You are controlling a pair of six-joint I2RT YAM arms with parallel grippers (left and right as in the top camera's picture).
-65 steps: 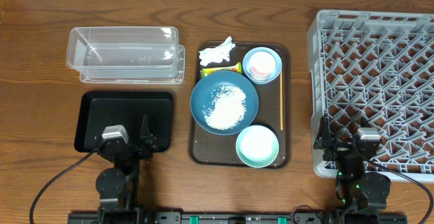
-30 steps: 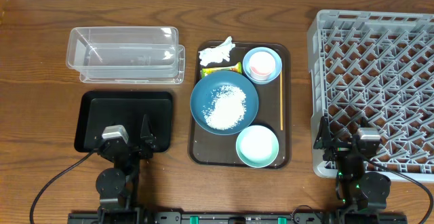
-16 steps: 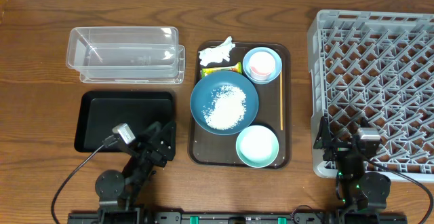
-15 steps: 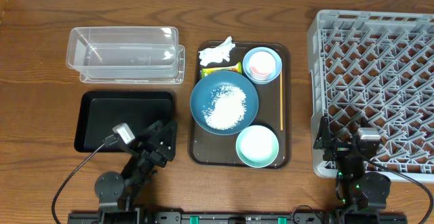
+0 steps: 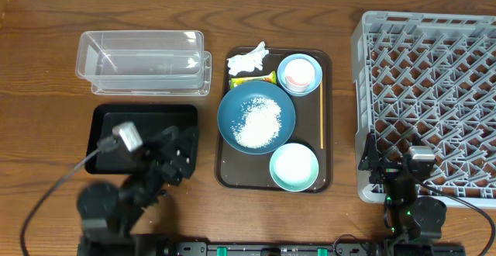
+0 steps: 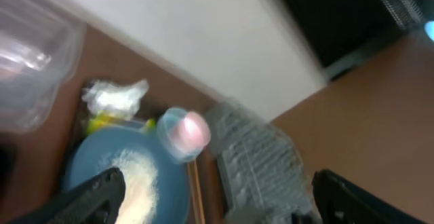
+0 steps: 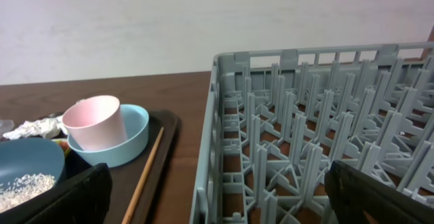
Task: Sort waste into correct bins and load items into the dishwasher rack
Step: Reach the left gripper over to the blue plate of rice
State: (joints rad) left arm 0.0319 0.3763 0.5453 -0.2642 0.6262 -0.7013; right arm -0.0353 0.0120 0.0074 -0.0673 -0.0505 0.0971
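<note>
Rightward of left pincer (image 5: pixel 186 149): blue bowl (image 5: pixel 256 117)

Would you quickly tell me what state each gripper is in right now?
Left gripper: open, holding nothing.
Right gripper: open, holding nothing.

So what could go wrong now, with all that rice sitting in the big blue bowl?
1. The rice lies loose in the dark blue bowl. If the bowl tips when lifted, grains could scatter over the brown tray.
2. The pink cup stands inside the small light blue bowl, so grabbing one might topple the other.
3. The tissue and snack wrapper lie close beside the bowls, so the left gripper, jaws open, might bump a bowl.
</note>
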